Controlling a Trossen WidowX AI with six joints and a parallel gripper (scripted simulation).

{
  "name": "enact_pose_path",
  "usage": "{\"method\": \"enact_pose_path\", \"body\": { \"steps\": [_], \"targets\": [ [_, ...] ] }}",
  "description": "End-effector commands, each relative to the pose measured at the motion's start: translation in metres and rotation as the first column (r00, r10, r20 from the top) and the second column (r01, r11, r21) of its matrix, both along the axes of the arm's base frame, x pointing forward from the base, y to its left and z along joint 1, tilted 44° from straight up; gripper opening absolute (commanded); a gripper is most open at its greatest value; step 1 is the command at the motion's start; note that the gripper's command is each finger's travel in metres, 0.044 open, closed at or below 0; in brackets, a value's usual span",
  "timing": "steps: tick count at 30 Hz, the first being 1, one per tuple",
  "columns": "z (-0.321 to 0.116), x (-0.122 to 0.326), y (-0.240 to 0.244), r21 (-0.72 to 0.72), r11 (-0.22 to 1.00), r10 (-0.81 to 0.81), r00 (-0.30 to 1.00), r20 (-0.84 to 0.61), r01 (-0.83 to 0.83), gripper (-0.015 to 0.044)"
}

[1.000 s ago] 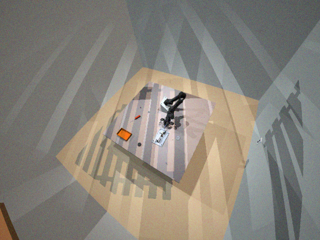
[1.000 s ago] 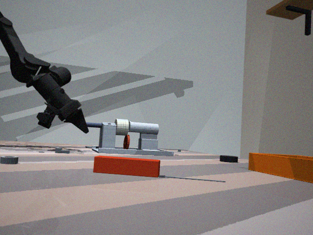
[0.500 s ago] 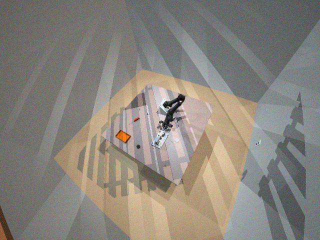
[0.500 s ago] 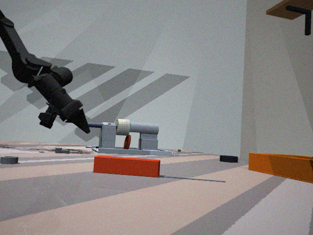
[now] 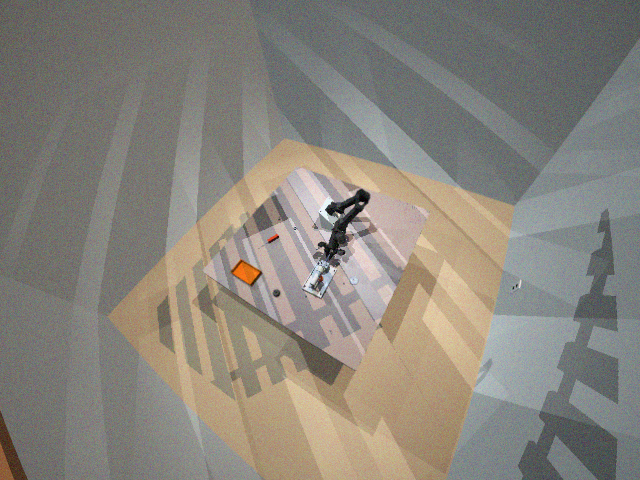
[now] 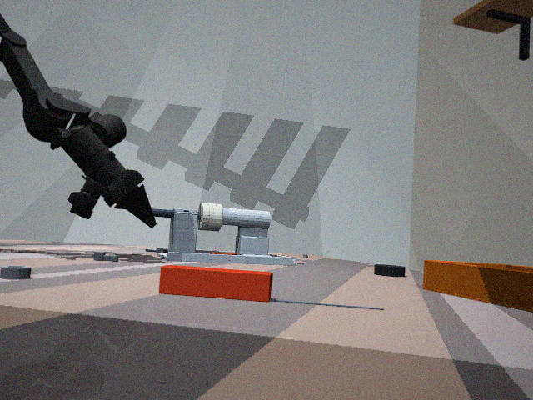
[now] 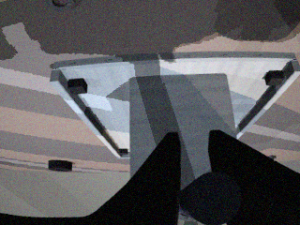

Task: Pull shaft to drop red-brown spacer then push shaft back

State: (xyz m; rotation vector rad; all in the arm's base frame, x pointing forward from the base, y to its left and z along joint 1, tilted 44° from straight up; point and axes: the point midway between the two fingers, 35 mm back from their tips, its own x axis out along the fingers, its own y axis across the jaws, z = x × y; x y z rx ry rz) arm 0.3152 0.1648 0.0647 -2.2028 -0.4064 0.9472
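Closest in the side view lies a red block (image 6: 215, 282) on the table (image 6: 301, 344). A thin grey rod (image 6: 326, 305) sticks out from its right end. Off to the right sits an orange tray (image 6: 477, 282), and a small black disc (image 6: 389, 269) rests just left of the tray. A grey disc (image 6: 15, 272) lies far to the left.

Behind the red block stands the grey stand (image 6: 232, 257). It has a small post (image 6: 182, 230) on the left and the big housing block (image 6: 252, 237) on the right. A cream spacer (image 6: 211, 216) sits on the shaft (image 6: 162, 212) between them. A thin strip of red-brown (image 6: 223, 252) shows low on the base there; I cannot tell for sure if it is the red-brown spacer.

The black claw (image 6: 148, 215) is squeezed almost shut on the shaft's left end, which pokes out of the small post. In the wrist view the two dark fingers pinch the round shaft end (image 7: 209, 201).
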Motion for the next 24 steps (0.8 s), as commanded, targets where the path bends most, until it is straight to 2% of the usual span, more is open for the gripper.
{"method": "enact_pose_path", "body": {
  "steps": [1,24],
  "targets": [
    [0.0,0.0031,0.0002,-0.003,1.0,-0.001,1.0,0.002,0.001,0.0],
    [0.0,0.0099,0.0003,-0.003,1.0,-0.001,1.0,0.002,0.001,0.0]
  ]
}}
